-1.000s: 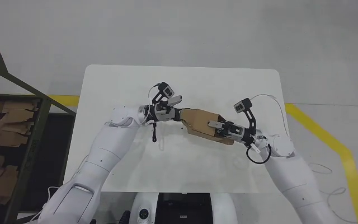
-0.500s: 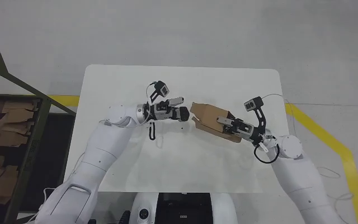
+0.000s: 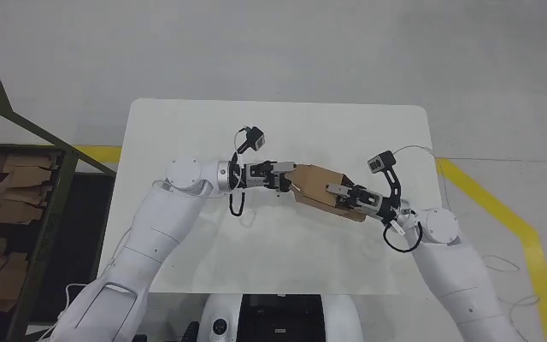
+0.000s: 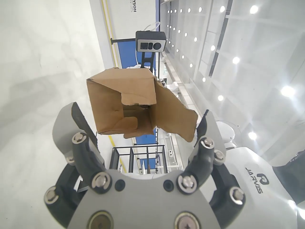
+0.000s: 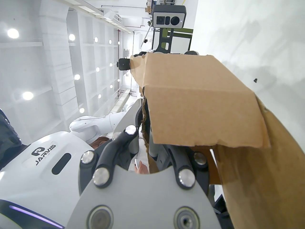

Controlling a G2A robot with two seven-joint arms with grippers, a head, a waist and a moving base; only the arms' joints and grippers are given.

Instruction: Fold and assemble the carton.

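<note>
Above table (image 3: pixel 171 128), spread left gripper (image 3: pixel 288 178) has rejoined carton (image 3: pixel 323 183), seemingly clamped in right gripper (image 3: pixel 347 198).

It was probably a factory hall: yellow floor lines (image 3: pixel 479 195), rows of ceiling lights (image 4: pixel 236 60), a white counter (image 3: pixel 359 128).
</note>
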